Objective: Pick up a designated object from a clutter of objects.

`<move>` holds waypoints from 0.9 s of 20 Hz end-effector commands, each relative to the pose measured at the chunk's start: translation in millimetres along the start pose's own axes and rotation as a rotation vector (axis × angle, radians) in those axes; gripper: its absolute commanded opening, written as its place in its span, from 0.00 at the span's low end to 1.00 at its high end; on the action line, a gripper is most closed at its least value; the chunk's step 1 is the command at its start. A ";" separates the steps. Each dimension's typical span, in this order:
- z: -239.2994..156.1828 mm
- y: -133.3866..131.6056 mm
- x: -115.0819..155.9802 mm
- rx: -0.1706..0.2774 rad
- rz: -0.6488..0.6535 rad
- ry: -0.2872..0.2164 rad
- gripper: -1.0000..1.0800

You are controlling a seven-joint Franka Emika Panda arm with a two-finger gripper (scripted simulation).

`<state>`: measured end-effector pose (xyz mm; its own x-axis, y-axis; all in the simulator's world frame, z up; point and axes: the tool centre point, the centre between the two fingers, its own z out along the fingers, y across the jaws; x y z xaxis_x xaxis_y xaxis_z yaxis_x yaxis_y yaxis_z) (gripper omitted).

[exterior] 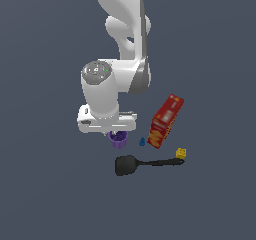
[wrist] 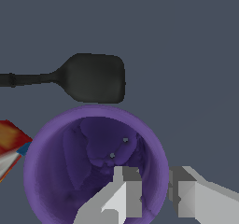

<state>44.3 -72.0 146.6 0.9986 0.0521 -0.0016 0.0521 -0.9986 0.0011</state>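
Observation:
The purple cup point(exterior: 119, 141) stands upright under my hand, its open mouth point(wrist: 88, 148) filling the wrist view. My gripper point(wrist: 155, 181) straddles the cup's rim: one finger point(wrist: 126, 190) is inside the cup and the other point(wrist: 186, 195) is outside, and the two are closed narrowly on the wall. In the exterior view the gripper point(exterior: 118, 133) sits right on top of the cup, and its fingertips just show at the cup's left rim. The black spatula point(exterior: 145, 163) lies just in front of the cup, blade point(wrist: 95, 77) towards it.
A red-orange box point(exterior: 166, 122) leans to the exterior view's right of the cup, its corner point(wrist: 9, 143) close to the cup. A tiny blue piece point(exterior: 142, 142) lies between cup and box. A small yellow cube point(exterior: 181, 153) sits at the spatula handle's end.

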 end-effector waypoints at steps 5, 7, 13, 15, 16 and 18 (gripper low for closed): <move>-40.5 -39.1 -32.5 -0.001 -0.001 0.002 0.00; -53.1 -51.3 -42.6 -0.001 -0.001 0.002 0.00; -91.8 -88.7 -73.6 -0.004 -0.001 0.002 0.00; -105.3 -101.6 -84.2 -0.004 0.000 0.002 0.00; -112.2 -108.2 -89.6 -0.004 0.000 0.002 0.00; -126.4 -121.8 -100.6 -0.005 0.000 0.002 0.00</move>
<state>-53.4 34.8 261.7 0.9986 0.0526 -0.0012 0.0526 -0.9986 0.0050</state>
